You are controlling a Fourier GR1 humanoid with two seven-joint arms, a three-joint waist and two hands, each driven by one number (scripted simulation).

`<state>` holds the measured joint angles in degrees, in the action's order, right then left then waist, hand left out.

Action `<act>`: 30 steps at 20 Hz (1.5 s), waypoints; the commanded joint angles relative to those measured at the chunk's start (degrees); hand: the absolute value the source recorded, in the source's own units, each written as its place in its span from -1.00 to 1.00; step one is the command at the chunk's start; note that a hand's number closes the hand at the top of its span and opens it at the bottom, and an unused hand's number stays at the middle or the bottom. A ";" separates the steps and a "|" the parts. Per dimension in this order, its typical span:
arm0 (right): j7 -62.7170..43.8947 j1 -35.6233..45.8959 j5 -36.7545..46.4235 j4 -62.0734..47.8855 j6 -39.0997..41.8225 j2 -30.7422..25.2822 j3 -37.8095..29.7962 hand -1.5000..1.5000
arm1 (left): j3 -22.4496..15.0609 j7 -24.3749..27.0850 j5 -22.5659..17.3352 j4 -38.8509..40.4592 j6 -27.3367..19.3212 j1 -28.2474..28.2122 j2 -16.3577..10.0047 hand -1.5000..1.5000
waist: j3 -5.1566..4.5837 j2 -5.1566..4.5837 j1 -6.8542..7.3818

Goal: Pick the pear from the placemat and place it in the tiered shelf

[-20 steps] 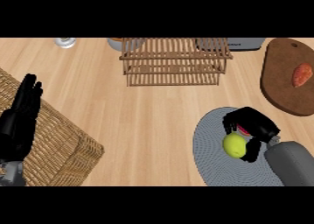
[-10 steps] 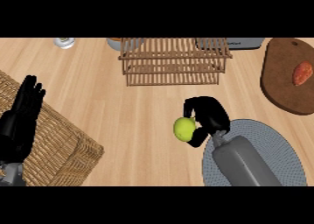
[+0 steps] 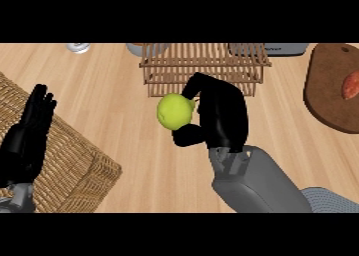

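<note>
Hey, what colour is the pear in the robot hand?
The pear is yellow-green, clearest in the head view, held by the right robot hand.

We see only the left part of the pear (image 3: 172,111); the right hand (image 3: 222,117) curled round it covers the rest and also hides part of the near edge of the tiered shelf (image 3: 204,64). The placemat (image 3: 335,202) shows as 1 corner at near right, cut by the lower edge and overlapped by the forearm. The cutting board (image 3: 331,100) runs off right, the wicker basket (image 3: 71,165) off left. We cannot identify the reddish item (image 3: 354,84), nor the small shiny object (image 3: 78,47) and grey object (image 3: 289,49) cut off at the far edge.
</note>
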<state>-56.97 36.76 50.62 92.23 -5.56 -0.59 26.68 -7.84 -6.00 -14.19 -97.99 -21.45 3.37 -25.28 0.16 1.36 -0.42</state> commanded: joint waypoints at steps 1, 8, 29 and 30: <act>-18.40 9.98 6.45 3.81 2.28 0.56 2.47 1.00 | -3.15 -0.70 2.43 0.80 -2.04 -0.66 2.72 0.00 | -0.32 -0.56 0.34; -20.94 14.73 7.91 2.64 5.30 0.57 -1.44 1.00 | -1.61 1.10 1.14 0.89 -0.48 -0.34 2.86 0.00 | -0.23 -1.16 0.65; 6.89 15.65 9.07 -27.05 -18.30 0.57 -18.48 1.00 | -2.18 -2.02 3.52 1.06 -1.56 1.56 4.71 0.00 | -0.15 -1.54 1.01; 5.50 19.04 8.22 -27.37 -16.23 0.58 -18.93 1.00 | -0.70 0.02 2.90 2.69 0.53 1.14 3.68 0.00 | -0.18 -1.49 1.02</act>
<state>-52.66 54.17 59.53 67.75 -19.53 -0.28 9.31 -8.39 -6.06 -11.51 -97.61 -21.43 5.02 -24.02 0.78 0.09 1.02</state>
